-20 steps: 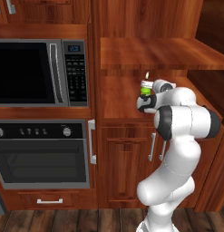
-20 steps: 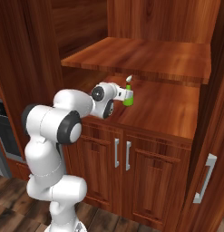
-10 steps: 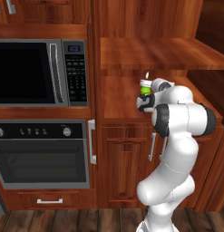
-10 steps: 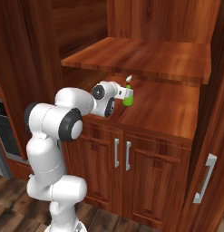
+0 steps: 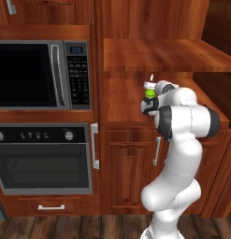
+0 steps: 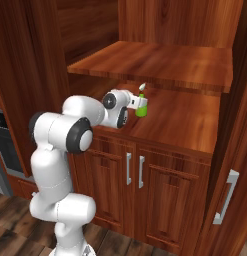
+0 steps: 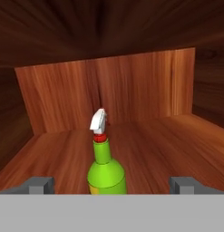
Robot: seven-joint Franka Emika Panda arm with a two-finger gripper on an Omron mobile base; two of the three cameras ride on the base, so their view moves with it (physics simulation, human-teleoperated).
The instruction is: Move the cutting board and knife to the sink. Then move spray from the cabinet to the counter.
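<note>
The spray (image 5: 149,91) (image 6: 141,107), a small green bottle with a whitish trigger nozzle, stands upright on the floor of the cabinet's (image 6: 185,120) open niche. My gripper (image 5: 150,100) (image 6: 134,106) reaches into the niche at the bottle's height. In the hand view the spray (image 7: 105,167) stands between the two widely spread fingertips (image 7: 40,184), close in front of the hand. The gripper (image 7: 113,185) is open, with a clear gap on each side of the bottle. The cutting board, knife, sink and counter are out of view.
A wooden shelf (image 5: 159,53) roofs the niche just above the hand. A microwave (image 5: 32,74) and oven (image 5: 42,158) fill the column to the left. Panelled doors with silver handles (image 6: 129,169) sit below the niche. The niche's back wall (image 7: 109,90) lies behind the bottle.
The arm has edged slightly further toward the spray. The jaws have stayed open and the bottle has not moved.
</note>
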